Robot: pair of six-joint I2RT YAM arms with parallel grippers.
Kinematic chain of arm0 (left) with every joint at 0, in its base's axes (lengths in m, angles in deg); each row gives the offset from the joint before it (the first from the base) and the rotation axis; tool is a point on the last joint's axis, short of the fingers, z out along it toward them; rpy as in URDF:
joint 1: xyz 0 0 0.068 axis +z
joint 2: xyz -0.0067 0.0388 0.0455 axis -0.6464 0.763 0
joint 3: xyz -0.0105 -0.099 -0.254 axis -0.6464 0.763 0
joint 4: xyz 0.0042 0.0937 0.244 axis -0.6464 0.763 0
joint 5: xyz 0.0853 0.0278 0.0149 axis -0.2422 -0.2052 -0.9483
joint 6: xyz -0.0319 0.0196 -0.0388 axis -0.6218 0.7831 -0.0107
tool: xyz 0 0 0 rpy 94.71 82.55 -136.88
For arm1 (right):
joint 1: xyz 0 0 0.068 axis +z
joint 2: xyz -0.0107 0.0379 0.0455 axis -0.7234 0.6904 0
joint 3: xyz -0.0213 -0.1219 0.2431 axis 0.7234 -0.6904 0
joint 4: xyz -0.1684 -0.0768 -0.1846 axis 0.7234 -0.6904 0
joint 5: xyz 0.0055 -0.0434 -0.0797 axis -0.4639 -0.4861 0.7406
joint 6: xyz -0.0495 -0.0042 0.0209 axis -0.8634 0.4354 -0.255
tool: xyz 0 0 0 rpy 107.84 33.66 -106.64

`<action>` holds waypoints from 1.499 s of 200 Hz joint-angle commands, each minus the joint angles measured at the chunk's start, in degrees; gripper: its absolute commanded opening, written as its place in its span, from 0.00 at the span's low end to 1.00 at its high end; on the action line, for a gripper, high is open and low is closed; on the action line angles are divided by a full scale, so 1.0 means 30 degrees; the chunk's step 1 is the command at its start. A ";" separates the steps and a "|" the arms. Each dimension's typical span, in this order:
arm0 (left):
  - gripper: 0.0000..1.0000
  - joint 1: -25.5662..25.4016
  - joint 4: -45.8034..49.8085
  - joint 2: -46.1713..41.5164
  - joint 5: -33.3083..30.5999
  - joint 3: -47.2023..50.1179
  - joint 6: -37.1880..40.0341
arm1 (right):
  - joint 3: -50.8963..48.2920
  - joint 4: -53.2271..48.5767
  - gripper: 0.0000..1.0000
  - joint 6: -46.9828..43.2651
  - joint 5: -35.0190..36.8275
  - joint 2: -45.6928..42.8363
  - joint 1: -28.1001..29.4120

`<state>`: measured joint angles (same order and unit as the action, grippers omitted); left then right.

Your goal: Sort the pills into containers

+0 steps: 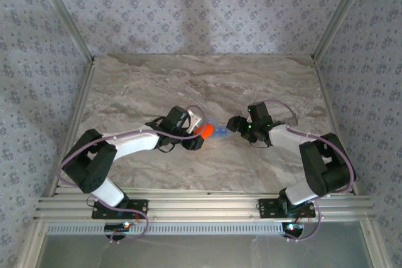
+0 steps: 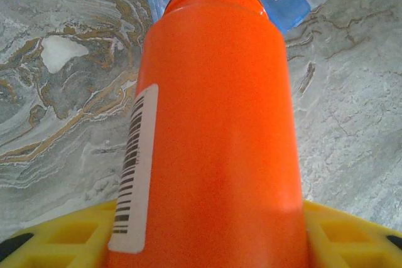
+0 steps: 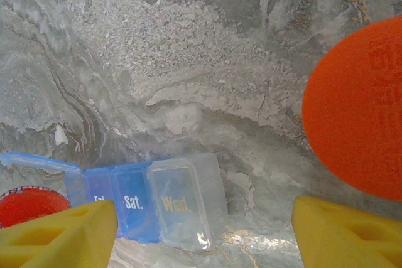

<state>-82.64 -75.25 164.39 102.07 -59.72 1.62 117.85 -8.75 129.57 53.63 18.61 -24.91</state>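
both grippers matter: left gripper [image 2: 204,233], clamped on the orange bottle [image 2: 213,123], should tip it slowly over the pill box [image 3: 151,202] while the wide-open right gripper [image 3: 204,230] steadies that box.

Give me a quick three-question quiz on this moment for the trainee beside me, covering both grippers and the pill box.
1. True or false: the left gripper is closed on the orange bottle.
2. Multiple choice: which day labels can be read on the pill box in the right wrist view? A) Mon. and Tue. B) Sat. and Wed. C) Sun. and Thu.
3. Short answer: how do the jaws of the right gripper stand?

Key
1. True.
2. B.
3. Open, spread wide over the table with nothing clamped between them.
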 commanded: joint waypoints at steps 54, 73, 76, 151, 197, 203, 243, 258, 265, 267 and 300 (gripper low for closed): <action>0.00 0.0110 0.2107 0.0337 -0.0165 -0.1528 0.0965 | 0.0845 -0.0428 0.75 0.0030 0.0323 0.0601 0.0196; 0.00 0.0095 0.2707 0.0496 -0.0239 -0.1901 0.1183 | 0.0920 -0.0443 0.74 0.0030 0.0342 0.0699 0.0244; 0.00 0.0109 0.2819 0.0512 -0.0242 -0.1944 0.1213 | 0.0913 -0.0443 0.74 0.0029 0.0351 0.0717 0.0265; 0.00 0.0092 0.4587 0.1093 -0.0592 -0.3139 0.1887 | 0.1028 -0.0355 0.74 0.0108 0.0411 0.1004 0.0383; 0.00 0.0042 0.5510 0.1320 -0.0812 -0.3824 0.1963 | 0.1063 -0.0247 0.73 0.0126 0.0353 0.1158 0.0412; 0.00 0.0018 0.5558 0.1335 -0.0861 -0.3869 0.1999 | 0.1052 -0.0267 0.73 0.0129 0.0358 0.1167 0.0415; 0.00 -0.0019 0.6168 0.1434 -0.1092 -0.4402 0.2147 | 0.1076 -0.0281 0.73 0.0020 0.0180 0.1262 0.0402; 0.00 -0.0020 0.6347 0.1511 -0.1153 -0.4543 0.2178 | 0.1104 -0.0281 0.73 -0.0004 0.0140 0.1280 0.0423; 0.00 -0.0037 0.6368 0.1538 -0.1158 -0.4614 0.2184 | 0.1124 -0.0296 0.73 -0.0013 0.0091 0.1288 0.0407; 0.00 -0.0052 0.6395 0.1539 -0.1153 -0.4619 0.2184 | 0.1118 -0.0289 0.73 -0.0013 0.0089 0.1295 0.0420; 0.00 -0.0049 0.6772 0.1613 -0.1250 -0.4904 0.2282 | 0.1154 -0.0329 0.73 -0.0106 0.0039 0.1269 0.0404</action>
<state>-82.64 -57.26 168.63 98.93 -72.20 7.13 119.80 -8.75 129.57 53.80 21.80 -24.05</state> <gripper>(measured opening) 0.531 0.733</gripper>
